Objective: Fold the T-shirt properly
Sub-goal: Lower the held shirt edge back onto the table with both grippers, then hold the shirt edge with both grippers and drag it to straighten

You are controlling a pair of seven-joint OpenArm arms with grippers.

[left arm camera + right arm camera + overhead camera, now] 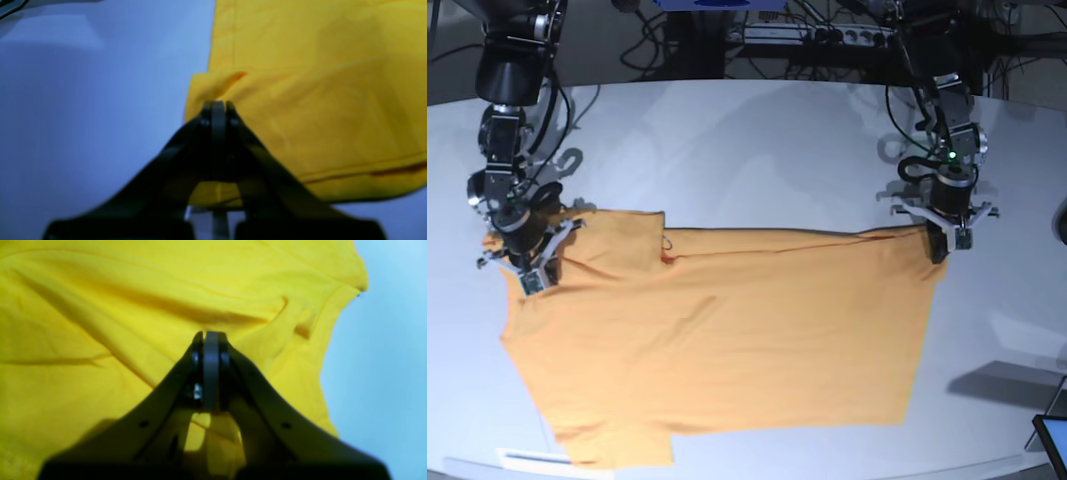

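Both grippers, left gripper (217, 106) and right gripper (210, 336), clamp tight on T-shirt (717, 340) edges at mid-right and mid-left of base view on table (757, 140); thin pinch risks slipping, skewing fold.

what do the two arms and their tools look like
Both arms are black, jointed, with loose black cables along them. The left tool and right tool are black, with two fingers tapering to a narrow tip on pale brackets. A small green light shows on the left arm's wrist.
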